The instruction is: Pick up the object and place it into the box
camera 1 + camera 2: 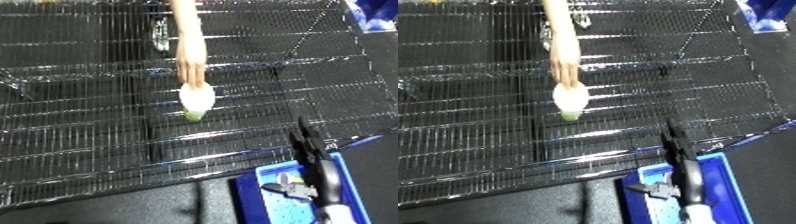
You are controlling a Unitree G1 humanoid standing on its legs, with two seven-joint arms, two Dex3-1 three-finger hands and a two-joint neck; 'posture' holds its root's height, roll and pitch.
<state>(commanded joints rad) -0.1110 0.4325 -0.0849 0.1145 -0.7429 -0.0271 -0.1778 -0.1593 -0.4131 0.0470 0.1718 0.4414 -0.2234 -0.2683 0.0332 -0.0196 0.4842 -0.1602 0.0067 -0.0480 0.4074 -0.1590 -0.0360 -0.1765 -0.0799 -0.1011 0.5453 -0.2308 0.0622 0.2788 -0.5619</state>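
Note:
The object (197,100) is a white, rounded thing with a green lower end. It lies on the black wire rack (89,130) near the middle of the view. A person's hand (191,70), reaching in from the top edge, holds its upper end. My right hand (323,176) is at the lower right, apart from the object. It is open, with straight black fingers (306,142) pointing up over the rack's front edge. The blue bin (251,192) lies under and beside this hand, and only part of it shows. My left hand is out of sight.
The wire rack fills most of the view, with raised mesh walls at the back and right. A blue item (378,17) shows at the top right corner. Dark floor lies below the rack's front edge at the lower left.

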